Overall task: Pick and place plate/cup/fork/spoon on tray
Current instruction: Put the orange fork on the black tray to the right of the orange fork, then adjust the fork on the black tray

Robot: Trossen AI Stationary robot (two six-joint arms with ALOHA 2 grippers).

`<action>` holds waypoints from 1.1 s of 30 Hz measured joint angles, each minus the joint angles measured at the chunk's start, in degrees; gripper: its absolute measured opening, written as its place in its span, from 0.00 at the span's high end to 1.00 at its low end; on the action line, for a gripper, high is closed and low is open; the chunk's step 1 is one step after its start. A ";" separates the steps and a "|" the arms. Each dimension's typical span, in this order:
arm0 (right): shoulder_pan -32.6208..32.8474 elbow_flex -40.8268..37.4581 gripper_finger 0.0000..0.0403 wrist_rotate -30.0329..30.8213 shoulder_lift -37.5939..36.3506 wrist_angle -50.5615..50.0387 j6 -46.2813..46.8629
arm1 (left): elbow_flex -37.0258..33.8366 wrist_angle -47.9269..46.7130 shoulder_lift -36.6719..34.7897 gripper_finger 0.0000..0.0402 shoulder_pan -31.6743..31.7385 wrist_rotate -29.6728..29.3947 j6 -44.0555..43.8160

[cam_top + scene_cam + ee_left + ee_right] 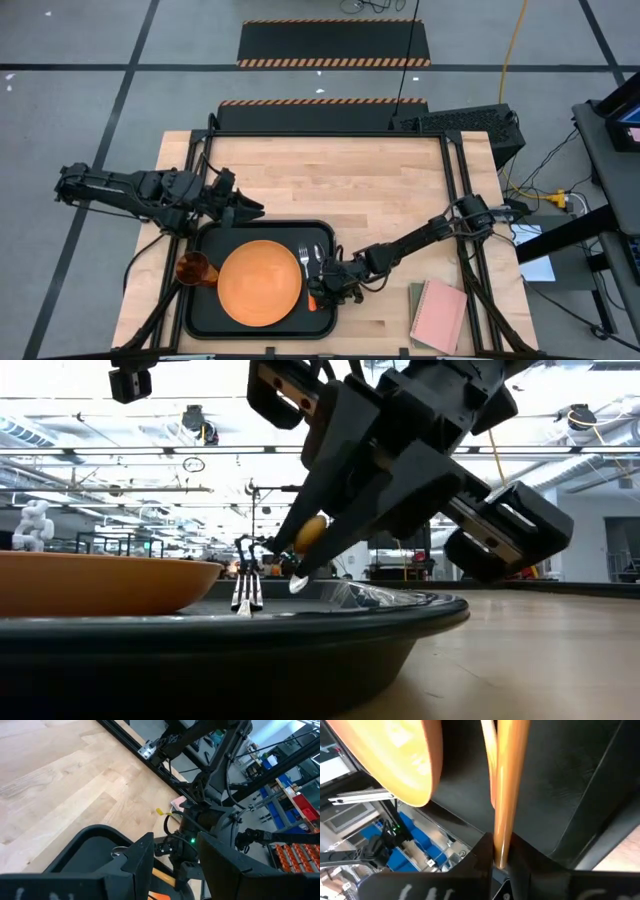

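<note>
The right pincer [322, 291] pinches the orange-yellow handle of the small silver-bowled spoon [504, 795], lowering it over the large black rimmed tray [200, 322] beside the orange-handled fork [304, 262]. The round orange plate [260, 282] and amber tumbler cup [193, 268] already sit there; only releasing the spoon seems left. The left pincer [250, 209], spread, waits over the wooden bench [350, 190].

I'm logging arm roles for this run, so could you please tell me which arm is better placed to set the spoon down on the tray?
The right. Its hand is shut on the spoon, low over the tray beside the fork. The left hand hovers open by the tray's far edge.
</note>
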 joint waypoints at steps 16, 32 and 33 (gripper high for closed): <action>-0.28 -2.67 0.82 0.56 0.57 0.64 0.31 | 0.00 0.09 0.00 0.62 0.04 -0.57 -2.94; -0.05 -2.64 0.60 -1.36 -2.30 -2.29 4.22 | 0.00 0.07 0.00 0.62 0.04 -0.55 -2.72; -0.07 -2.62 0.59 -1.34 -2.90 -3.02 4.24 | 0.00 0.07 0.00 0.62 0.04 -0.55 -2.61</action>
